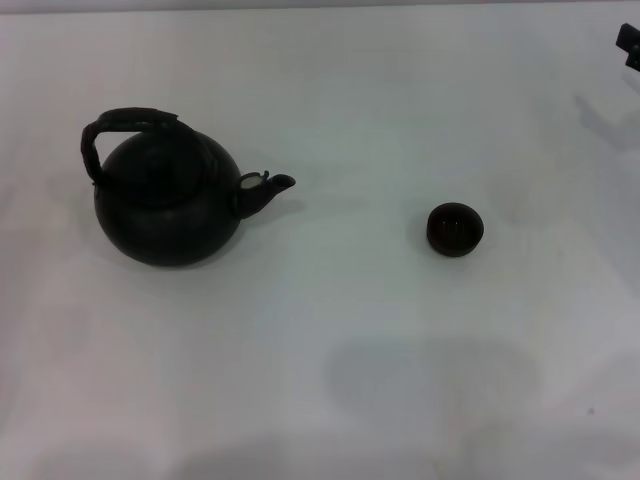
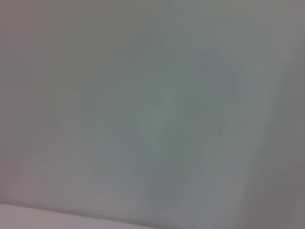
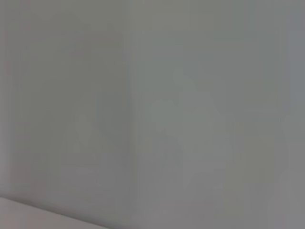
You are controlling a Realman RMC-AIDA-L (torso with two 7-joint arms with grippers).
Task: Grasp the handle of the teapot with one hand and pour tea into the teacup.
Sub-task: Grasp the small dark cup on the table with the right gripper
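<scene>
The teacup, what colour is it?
Black, like the teapot; the teacup shows best in the head view.

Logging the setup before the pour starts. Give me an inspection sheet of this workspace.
Surface: white table, bare and faintly shadowed.
Job's things: teapot upright at the robot's left, handle arched over it, spout toward the teacup, which stands apart at the right.
Clutter: nothing seen.
Hands: left not seen; the right gripper's tip shows at the far right edge.
Cables: nothing seen.
Surroundings: wrist views show only blank pale surface.
</scene>
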